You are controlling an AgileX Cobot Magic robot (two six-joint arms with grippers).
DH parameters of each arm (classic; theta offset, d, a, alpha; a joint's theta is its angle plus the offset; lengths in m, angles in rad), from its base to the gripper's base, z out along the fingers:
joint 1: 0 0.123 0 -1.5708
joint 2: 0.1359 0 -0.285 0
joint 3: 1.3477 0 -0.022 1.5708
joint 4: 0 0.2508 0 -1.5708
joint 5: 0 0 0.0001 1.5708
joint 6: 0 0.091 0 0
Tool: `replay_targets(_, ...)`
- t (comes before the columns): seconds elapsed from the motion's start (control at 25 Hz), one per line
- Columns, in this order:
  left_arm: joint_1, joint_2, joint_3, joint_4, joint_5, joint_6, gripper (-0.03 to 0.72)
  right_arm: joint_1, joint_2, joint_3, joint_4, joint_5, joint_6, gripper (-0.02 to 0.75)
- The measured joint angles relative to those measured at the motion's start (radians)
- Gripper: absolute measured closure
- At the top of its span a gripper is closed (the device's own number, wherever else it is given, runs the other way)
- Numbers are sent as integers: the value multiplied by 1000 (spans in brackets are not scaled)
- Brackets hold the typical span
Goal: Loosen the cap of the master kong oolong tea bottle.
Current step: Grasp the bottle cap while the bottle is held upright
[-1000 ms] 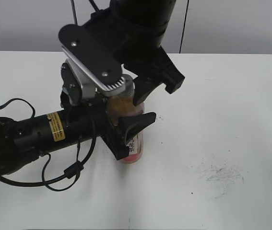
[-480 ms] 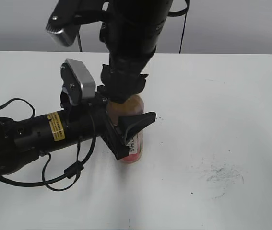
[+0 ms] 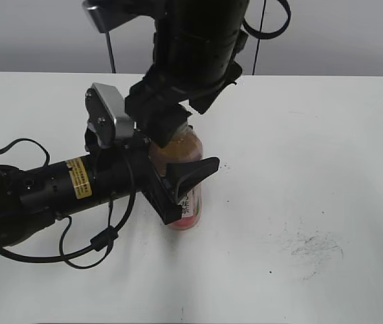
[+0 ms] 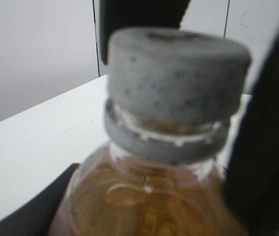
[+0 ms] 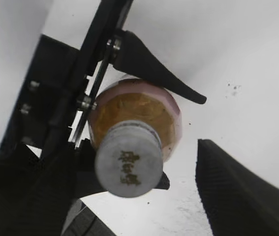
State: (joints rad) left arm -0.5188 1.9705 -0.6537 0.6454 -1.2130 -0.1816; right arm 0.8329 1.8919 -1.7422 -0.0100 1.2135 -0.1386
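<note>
The master kong oolong tea bottle [image 3: 186, 154] stands upright mid-table, amber tea above a pink label. My left gripper [image 3: 181, 185] reaches in from the left and is shut on its body, one black finger on each side. In the left wrist view the grey ribbed cap [image 4: 176, 83] fills the frame above the tea [image 4: 149, 196]. My right gripper [image 3: 167, 125] hangs down over the bottle's top and hides the cap in the exterior view. From the right wrist, the cap [image 5: 128, 166] with its dark mark sits between wide-open fingers [image 5: 247, 191], with a clear gap on the right.
The white table [image 3: 326, 148] carries dark scuff marks [image 3: 313, 246] at the front right. The left arm's black cable [image 3: 90, 246] loops on the table at the front left. A grey wall closes off the table's far edge.
My right wrist has turned about the bottle's top, so its camera plate and fingers face another way. The bottle and the left arm have not moved.
</note>
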Motion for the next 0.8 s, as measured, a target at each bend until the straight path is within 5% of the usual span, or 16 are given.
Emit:
replay_targets(0.36, 0, 0, 0, 0, 0, -1, 243, 0, 0, 0, 10, 3, 194, 298)
replay_targets(0.52, 0, 0, 0, 0, 0, -1, 243, 0, 0, 0, 16, 3, 202, 332)
replay_targets(0.68, 0, 0, 0, -2, 1, -1, 243, 0, 0, 0, 21, 3, 184, 457)
replay_targets(0.8, 0, 0, 0, -4, 1, -1, 243, 0, 0, 0, 19, 5, 112, 457)
